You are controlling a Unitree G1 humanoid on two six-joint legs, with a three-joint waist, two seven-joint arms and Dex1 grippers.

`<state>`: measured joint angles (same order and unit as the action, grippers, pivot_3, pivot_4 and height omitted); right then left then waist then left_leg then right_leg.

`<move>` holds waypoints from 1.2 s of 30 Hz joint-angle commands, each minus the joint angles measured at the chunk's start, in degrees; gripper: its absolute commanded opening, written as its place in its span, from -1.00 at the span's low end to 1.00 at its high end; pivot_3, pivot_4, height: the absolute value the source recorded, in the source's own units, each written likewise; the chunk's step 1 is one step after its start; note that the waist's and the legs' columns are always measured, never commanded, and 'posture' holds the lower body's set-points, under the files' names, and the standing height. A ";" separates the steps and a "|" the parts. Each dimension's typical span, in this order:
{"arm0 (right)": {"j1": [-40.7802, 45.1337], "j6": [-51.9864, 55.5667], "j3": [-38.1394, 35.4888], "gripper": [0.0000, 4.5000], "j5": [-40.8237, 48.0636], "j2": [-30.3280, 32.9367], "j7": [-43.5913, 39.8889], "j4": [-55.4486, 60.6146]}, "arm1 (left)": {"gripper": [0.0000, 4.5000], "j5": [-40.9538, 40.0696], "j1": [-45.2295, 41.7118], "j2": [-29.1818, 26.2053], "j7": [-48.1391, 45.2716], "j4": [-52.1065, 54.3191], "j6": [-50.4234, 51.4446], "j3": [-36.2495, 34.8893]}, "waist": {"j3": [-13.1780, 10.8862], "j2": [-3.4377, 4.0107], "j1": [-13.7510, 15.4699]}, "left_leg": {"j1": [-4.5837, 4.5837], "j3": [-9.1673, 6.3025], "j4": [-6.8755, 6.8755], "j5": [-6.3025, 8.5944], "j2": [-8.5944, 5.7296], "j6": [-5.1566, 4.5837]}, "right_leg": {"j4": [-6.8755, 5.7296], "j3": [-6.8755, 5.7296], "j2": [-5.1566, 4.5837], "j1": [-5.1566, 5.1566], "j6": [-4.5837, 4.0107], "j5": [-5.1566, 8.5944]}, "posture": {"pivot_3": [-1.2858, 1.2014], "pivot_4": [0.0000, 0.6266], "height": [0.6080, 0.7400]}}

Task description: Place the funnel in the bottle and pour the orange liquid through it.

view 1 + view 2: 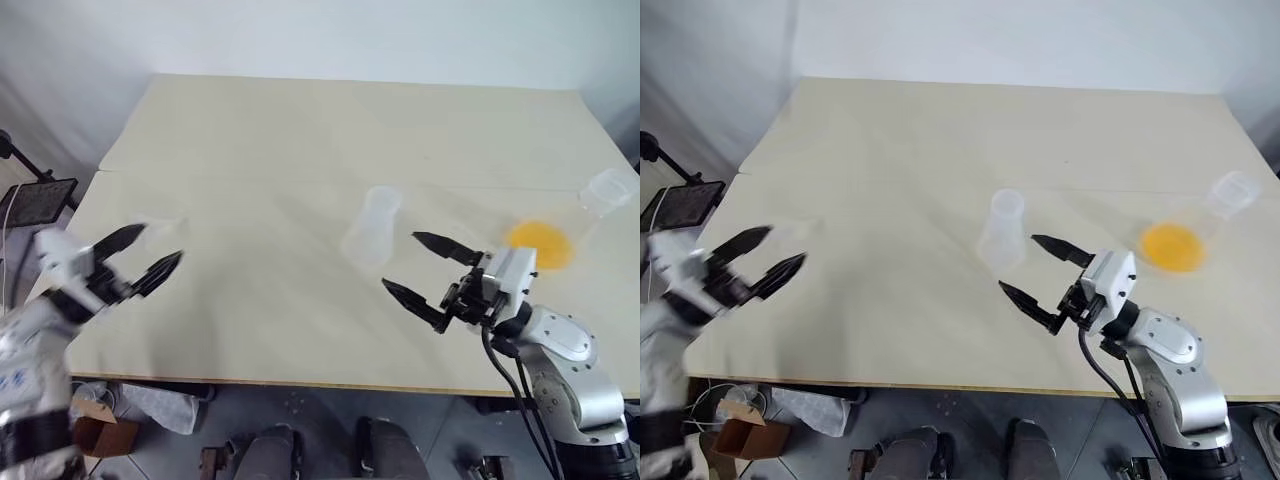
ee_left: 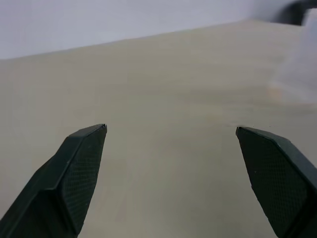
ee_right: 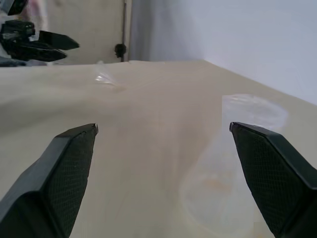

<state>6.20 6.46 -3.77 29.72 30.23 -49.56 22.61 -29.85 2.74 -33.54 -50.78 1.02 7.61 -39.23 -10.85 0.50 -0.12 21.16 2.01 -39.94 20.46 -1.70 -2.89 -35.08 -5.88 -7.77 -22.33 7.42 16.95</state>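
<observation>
Here, we see both arms raised low over a pale wooden desk (image 1: pixel 300 130), neither holding anything. L gripper (image 1: pixel 141 258) sits at the desk's near-left corner, pointing fwd & roughly level, its two black fingers (image 2: pixel 79 168) spread wide w/ bare desk between them. R gripper (image 1: pixel 432 272) reaches in from the near-right, angled toward the left and about level, jaws likewise fully apart & empty; grey wrist and cables trail back off the desk's front edge.

The bottle (image 1: pixel 1002 228) stands upright near mid-desk, just beyond the R gripper's tips and apart from them: clear, narrow round neck widening to a broader base, looks empty. In the R wrist view we see it (image 3: pixel 237 163) close ahead, toward one finger's side, faint and see-through.

The orange liquid (image 1: pixel 541 244) shows as a bright orange-yellow patch on the R side of the desk, near the R wrist, apparently in the base of a clear wide-mouthed vessel (image 1: pixel 605 192) standing upright; we can't tell its exact outline.

The funnel (image 3: pixel 104 77) is a small clear shape w/ a flared rim on the desk's left part, just beside the L gripper's tips, barely visible; whether it touches them we can't tell.
</observation>
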 commanded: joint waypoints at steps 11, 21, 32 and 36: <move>3.63 -1.16 -1.01 1.00 1.52 1.95 -6.88 -4.71 | 0.98 -4.70 17.49 8.55 7.69 8.42 -3.74 -8.37 | 0.04 -0.11 1.42 | -0.09 -0.11 -0.07 0.30 0.03 0.22 | 0.44 -0.10 -0.25 0.26 -0.12 0.06 | 0.03 -0.52 1.00; 1.17 -0.32 -4.40 1.00 1.58 3.62 -5.61 -2.32 | 0.98 -5.18 11.14 6.85 11.00 6.86 -2.27 -3.53 | 0.05 -0.12 1.11 | -0.03 0.02 0.00 0.23 0.12 0.06 | 0.17 -0.07 -0.06 0.06 -0.12 0.06 | 0.03 -0.52 1.00; -2.77 0.28 -5.88 1.00 1.03 3.27 -1.11 1.93 | 0.98 5.33 -12.07 3.61 21.69 -2.68 2.07 11.37 | 0.07 -0.14 1.48 | -0.03 0.13 -0.06 0.22 0.12 0.06 | -0.08 -0.12 0.25 -0.05 -0.11 0.06 | 0.03 -0.52 1.00; -4.02 0.26 -6.39 1.00 1.08 3.25 0.26 2.96 | 0.98 7.28 -18.98 3.29 22.43 -9.39 0.74 13.86 | 0.07 -0.14 1.28 | -0.04 0.27 -0.02 0.21 0.07 0.05 | -0.18 -0.32 0.35 -0.13 -0.11 0.06 | 0.03 -0.52 1.00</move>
<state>2.47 6.87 -8.81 30.33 33.29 -49.99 22.90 -23.60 -15.63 -29.32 -28.71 -7.54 9.67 -25.28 -10.78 0.36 1.16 21.12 2.28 -39.97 20.67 -1.63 -2.84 -35.27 -6.22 -7.42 -22.47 7.31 17.01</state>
